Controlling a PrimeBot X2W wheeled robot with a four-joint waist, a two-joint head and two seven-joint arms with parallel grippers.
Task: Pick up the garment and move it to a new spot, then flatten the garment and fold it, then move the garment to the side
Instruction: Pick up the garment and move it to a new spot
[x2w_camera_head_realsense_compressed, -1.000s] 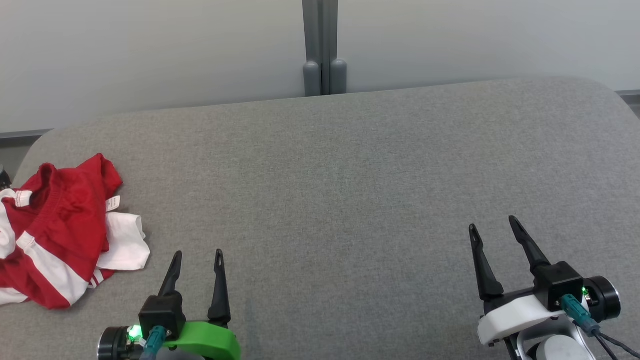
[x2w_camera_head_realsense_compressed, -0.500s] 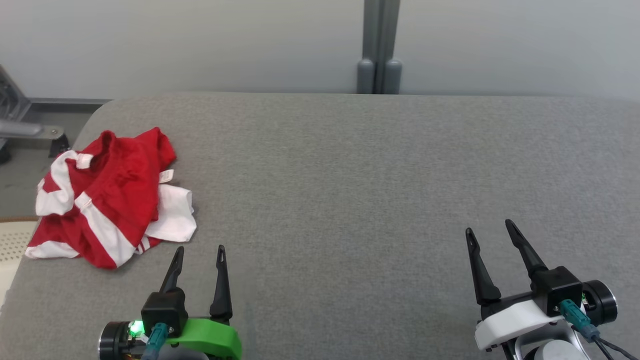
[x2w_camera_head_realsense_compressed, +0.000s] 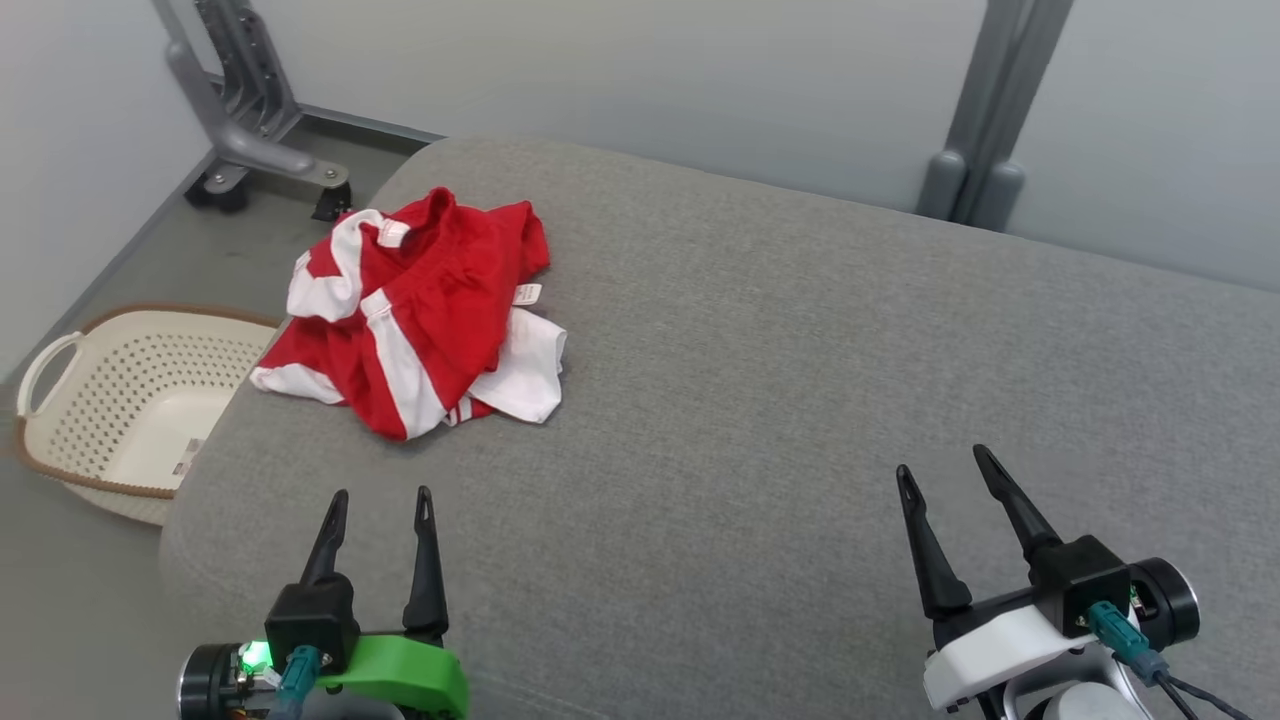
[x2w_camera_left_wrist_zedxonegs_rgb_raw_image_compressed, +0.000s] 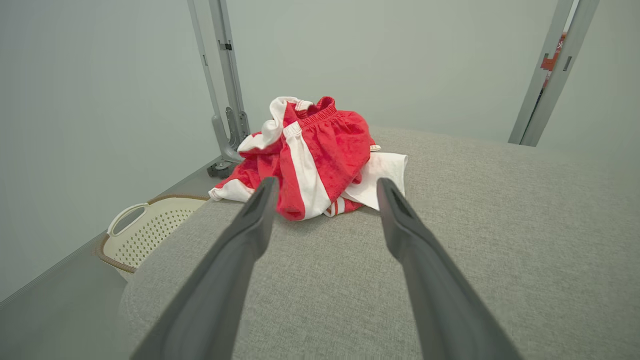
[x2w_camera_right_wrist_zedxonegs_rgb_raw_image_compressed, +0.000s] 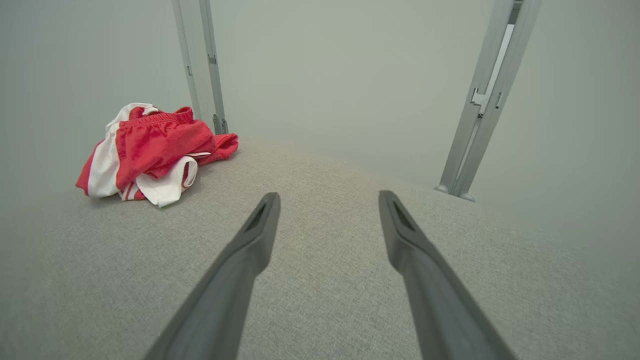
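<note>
Garment (x2w_camera_head_realsense_compressed: 420, 310) red, white stripes — table (x2w_camera_head_realsense_compressed: 800, 400) grey — basket (x2w_camera_head_realsense_compressed: 110, 400) cream.

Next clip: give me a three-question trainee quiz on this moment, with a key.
1. True or false: the red and white garment lies flat and folded on the grey table.
2. Of the left gripper and the right gripper, which is nearer the garment? A) left B) right C) equally near
3. Fill in: on the floor beside the table's left end stands a cream ____.
Key: 1 false, it is crumpled. 2 A. 3 basket.
</note>
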